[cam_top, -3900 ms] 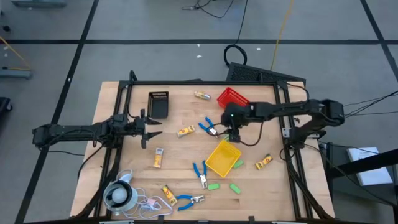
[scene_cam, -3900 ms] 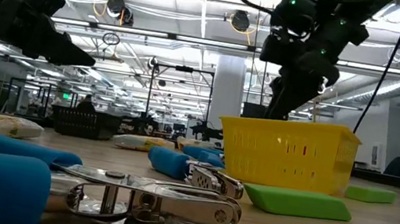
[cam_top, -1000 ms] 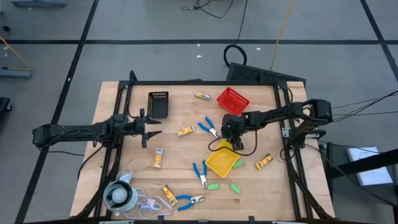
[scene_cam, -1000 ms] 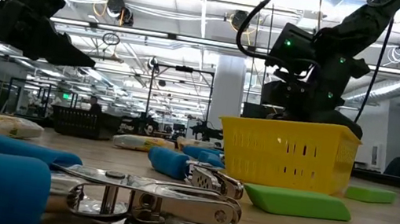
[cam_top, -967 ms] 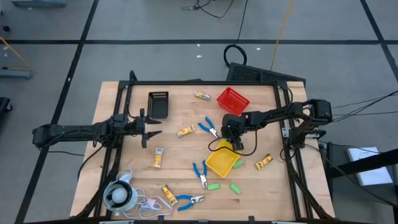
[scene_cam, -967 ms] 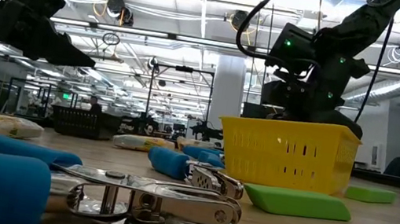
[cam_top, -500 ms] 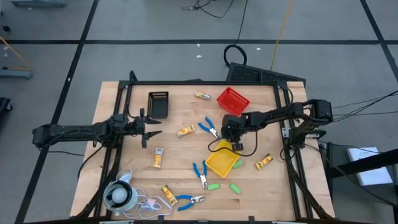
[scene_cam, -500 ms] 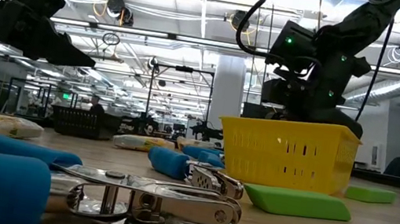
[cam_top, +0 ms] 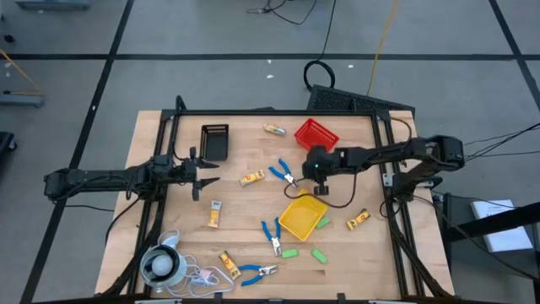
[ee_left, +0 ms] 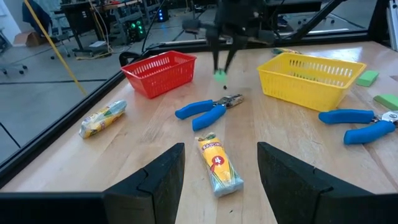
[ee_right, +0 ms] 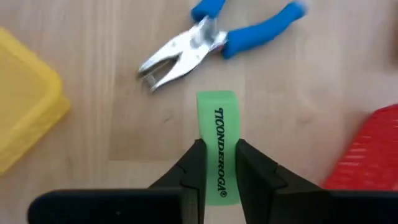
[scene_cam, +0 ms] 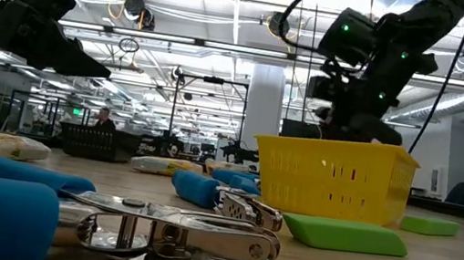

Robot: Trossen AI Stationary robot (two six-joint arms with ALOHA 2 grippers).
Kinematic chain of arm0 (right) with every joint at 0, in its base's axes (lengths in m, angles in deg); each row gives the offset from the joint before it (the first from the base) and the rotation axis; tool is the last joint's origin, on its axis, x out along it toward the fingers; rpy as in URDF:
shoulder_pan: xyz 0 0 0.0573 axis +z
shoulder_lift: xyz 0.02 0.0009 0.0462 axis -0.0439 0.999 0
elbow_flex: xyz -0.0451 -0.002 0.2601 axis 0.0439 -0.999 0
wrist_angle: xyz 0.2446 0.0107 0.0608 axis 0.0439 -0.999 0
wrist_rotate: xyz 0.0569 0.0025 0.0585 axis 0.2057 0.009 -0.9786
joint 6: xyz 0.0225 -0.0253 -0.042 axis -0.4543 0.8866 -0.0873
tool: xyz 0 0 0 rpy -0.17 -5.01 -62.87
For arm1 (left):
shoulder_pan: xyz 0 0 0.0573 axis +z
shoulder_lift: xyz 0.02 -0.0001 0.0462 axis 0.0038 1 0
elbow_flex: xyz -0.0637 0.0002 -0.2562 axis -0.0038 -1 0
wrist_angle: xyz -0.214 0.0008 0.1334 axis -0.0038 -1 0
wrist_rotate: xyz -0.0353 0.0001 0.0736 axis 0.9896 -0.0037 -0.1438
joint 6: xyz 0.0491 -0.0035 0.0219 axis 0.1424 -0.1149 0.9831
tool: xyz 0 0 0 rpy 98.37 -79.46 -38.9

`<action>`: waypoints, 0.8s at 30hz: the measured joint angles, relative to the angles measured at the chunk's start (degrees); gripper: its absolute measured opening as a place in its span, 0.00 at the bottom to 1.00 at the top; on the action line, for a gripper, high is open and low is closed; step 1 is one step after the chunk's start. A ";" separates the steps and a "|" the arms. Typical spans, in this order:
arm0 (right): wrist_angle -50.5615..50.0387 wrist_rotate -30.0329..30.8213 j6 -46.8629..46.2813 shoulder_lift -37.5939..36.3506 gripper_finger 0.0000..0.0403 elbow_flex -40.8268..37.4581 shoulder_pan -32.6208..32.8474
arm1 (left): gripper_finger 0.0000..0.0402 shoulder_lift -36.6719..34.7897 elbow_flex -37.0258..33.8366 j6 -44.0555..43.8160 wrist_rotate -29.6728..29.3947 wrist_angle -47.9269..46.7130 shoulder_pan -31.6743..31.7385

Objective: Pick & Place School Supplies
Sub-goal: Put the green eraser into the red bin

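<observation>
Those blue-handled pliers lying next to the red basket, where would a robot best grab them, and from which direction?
Best from straight above, closing across the two blue handles of the pliers. They lie flat on the table, and the handles are thicker and softer-looking than the thin metal nose. The right gripper is already shut on a green eraser, so it would likely need to drop that first.

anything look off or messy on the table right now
Supplies lie scattered loose, as expected. The yellow bin sits skewed to the table edges, and a white round object trails a tangled cord. The right gripper holds a green eraser above the table.
</observation>
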 joint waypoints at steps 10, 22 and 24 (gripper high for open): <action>4.12 4.60 3.65 -5.53 0.12 0.15 -5.28 | 0.51 0.00 0.00 -0.17 0.00 -0.11 0.00; 0.06 4.41 5.83 -5.61 0.12 0.15 -17.96 | 0.51 -0.02 0.00 -0.19 0.01 -0.02 0.00; -1.16 2.69 5.31 -5.34 0.12 0.15 -19.49 | 0.51 -0.01 0.00 -0.18 0.02 -0.02 -0.01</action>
